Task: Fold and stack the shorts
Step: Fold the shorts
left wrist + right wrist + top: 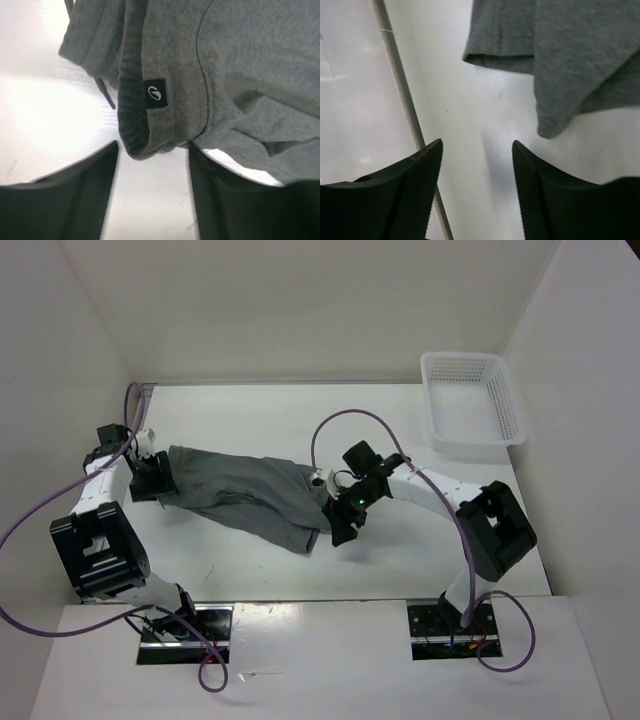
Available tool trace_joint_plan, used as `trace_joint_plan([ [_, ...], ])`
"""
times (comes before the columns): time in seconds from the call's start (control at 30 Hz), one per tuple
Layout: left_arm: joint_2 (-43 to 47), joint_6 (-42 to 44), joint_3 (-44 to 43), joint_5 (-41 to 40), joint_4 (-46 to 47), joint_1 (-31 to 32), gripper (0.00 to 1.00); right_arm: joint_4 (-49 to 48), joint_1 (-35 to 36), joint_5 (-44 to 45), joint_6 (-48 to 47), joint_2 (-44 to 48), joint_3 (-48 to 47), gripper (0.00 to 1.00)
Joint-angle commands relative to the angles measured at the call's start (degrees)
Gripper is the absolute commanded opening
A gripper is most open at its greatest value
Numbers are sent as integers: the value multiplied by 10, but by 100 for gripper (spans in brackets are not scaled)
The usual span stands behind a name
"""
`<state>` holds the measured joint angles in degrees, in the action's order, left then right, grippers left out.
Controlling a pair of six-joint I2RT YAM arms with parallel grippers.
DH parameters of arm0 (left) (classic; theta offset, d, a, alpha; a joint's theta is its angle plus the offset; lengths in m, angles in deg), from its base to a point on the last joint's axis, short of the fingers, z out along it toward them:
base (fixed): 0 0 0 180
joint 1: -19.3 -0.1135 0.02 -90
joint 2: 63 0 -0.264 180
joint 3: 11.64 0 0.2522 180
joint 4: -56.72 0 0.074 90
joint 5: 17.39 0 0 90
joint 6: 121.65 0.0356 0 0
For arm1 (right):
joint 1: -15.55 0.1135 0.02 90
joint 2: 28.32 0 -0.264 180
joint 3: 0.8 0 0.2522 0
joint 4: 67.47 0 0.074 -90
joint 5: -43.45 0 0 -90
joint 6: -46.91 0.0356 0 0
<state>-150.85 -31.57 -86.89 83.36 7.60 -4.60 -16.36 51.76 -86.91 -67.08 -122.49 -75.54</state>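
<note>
Top external view: shorts lying unfolded between two open grippers

White table (400,430) is carrying everything. Grey shorts (250,495) are lying stretched and rumpled between the two grippers, not yet folded, with one end just ahead of each. A mesh basket (436,410) is sitting well beyond the right gripper (338,523), blocking nothing. That gripper is standing partly open and empty, a leg hem (500,59) ahead of it and to its right. The left gripper (152,150) is gaping likewise, holding nothing, the waistband (132,100) corner hanging just ahead of its fingertips. As I judge it, the next pinch is risking a single layer, skewing the fold. The drawstring (105,95), dangling nearby, is liable to snag. A small black label (155,93) is showing.
</note>
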Motion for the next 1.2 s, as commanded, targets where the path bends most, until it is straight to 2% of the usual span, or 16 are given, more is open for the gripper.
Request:
trace_joint_plan([
  [0.0, 32, -1, -39, 15, -31, -6, 69, 26, -38, 40, -42, 13, -35, 67],
  [0.1, 59, -1, -86, 79, -74, -27, 89, 14, -96, -19, -2, 0, -99, 75],
  [0.17, 66, -1, -94, 89, -52, -33, 100, -31, -112, -24, 81, 0, -128, 76],
  [0.2, 66, -1, -94, 77, -25, -39, 100, -105, -118, -7, 125, -6, -128, 76],
  [0.23, 39, -1, -94, 55, -17, -39, 100, -140, -118, 38, 200, -12, -135, 76],
  [0.3, 8, -1, -94, 21, 6, -39, 100, -206, -118, 90, 253, -49, -150, 76],
  [0.37, -36, -1, -100, -35, 20, -39, 100, -226, -112, 176, 290, -78, -173, 76],
  [0.47, -75, -1, -99, -41, 20, -39, 100, -241, -112, 221, 296, -127, -187, 76],
  [0.7, -151, -1, -103, -37, 60, -27, 100, -260, -88, 242, 314, -202, -203, 76],
  [0.87, -164, -1, -97, -28, 60, -22, 99, -255, -48, 194, 321, -209, -181, 73],
  [0.97, -177, -1, -92, -28, 46, -22, 79, -250, -41, 155, 336, -204, -154, 63],
  [1.0, -183, -1, -92, -15, 40, -22, 66, -243, -36, 144, 341, -204, -146, 54],
  [1.07, -190, -1, -92, -7, 29, -22, 50, -243, -36, 137, 349, -204, -139, 40],
  [1.1, -190, -1, -92, -7, 21, -17, 41, -243, -36, 137, 357, -204, -132, 24],
  [1.13, -197, -1, -92, -2, 21, -17, 24, -243, -36, 153, 367, -204, -132, 16],
  [1.17, -202, -1, -92, 3, 21, -17, 20, -243, -36, 163, 374, -204, -132, 9],
])
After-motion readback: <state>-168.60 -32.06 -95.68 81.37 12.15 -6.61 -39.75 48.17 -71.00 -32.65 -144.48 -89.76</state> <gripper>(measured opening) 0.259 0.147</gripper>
